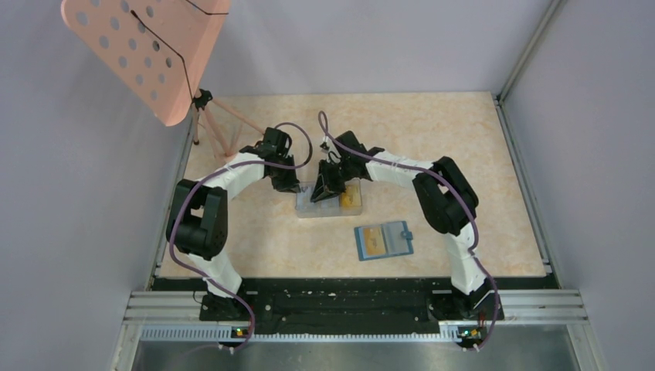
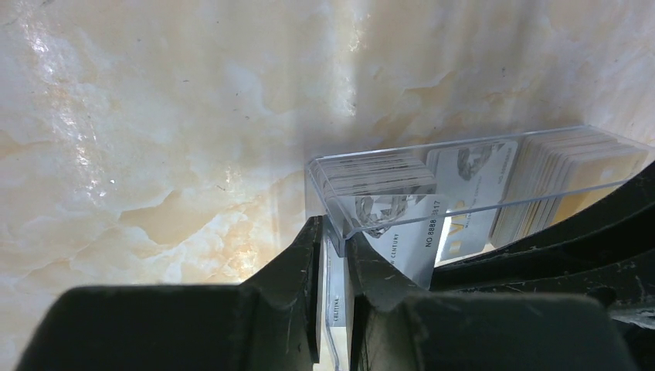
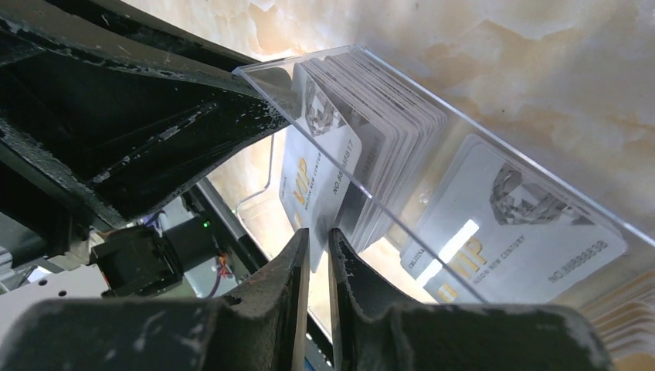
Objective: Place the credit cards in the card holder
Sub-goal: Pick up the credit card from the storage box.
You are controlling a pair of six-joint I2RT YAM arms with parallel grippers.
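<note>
The teal-blue card holder lies open on the table in front of the right arm, with an orange-yellow card on its left half. The other credit cards stand in a clear plastic box: whitish stacks and yellowish ones. My left gripper is at the box's left end, its jaws shut on the clear end wall. My right gripper is over the box, its jaws shut on the lower corner of a whitish VIP card standing at the end of a stack.
A pink perforated plate on a tripod stands at the table's far left corner. Grey walls close in the table on three sides. A black rail runs along the near edge. My left arm's dark link is well to the left of the box.
</note>
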